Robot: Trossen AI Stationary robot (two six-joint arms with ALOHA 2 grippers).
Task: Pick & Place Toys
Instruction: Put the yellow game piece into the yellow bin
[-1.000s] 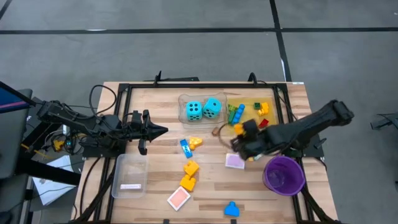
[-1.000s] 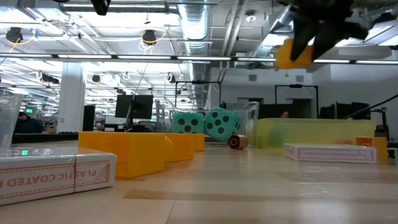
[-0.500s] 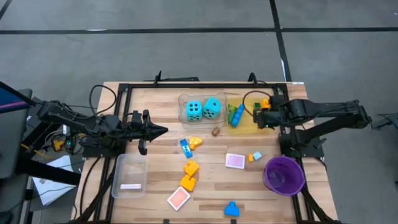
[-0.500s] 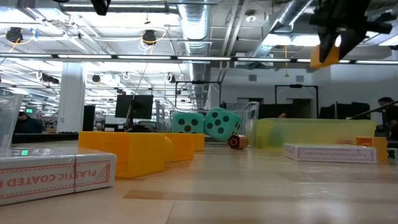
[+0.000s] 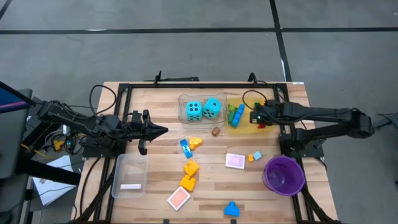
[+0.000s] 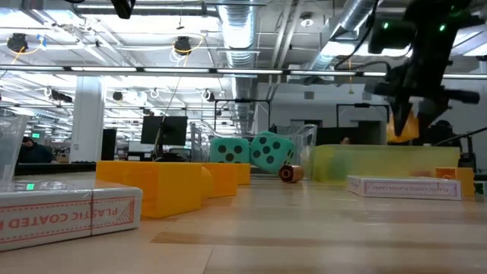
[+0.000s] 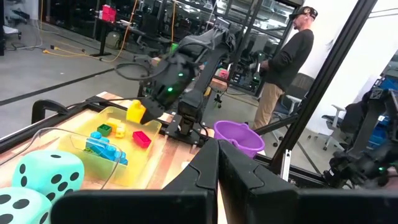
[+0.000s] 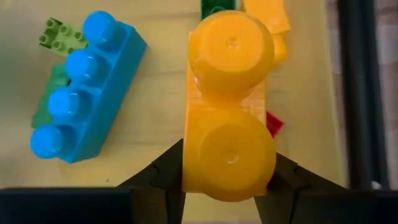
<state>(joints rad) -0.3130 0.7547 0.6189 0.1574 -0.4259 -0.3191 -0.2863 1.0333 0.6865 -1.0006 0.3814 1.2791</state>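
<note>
So the table [image 5: 149, 180] is mid-sort: the yellow tray [image 5: 249, 128] at the back right already has a blue brick [image 8: 81, 112], some green and a red piece in it, and the clear tray [image 5: 184, 116] beside it holds both dice [image 5: 203, 109]. Out on the wood there's a loose bunch in the middle: orange bricks [image 5: 189, 175], a pink tile [image 5: 235, 161], an orange tile [image 5: 178, 198], and a blue piece [image 5: 232, 209] near the front edge.

Right end effector [image 5: 257, 114] is hanging over the yellow tray, clamped on a yellow-orange brick [image 8: 229, 106]. The wrist cam shows the fingers pinching it from both sides, with the tray floor right under it. Looks to me like the drop-off step. Next move should just be to ease down a touch and let go, ideally in the bare patch beside the blue brick so it doesn't bounce off.

Left end effector [image 5: 160, 130] is parked at the left side, fingers pressed together, holding nothing.
</note>
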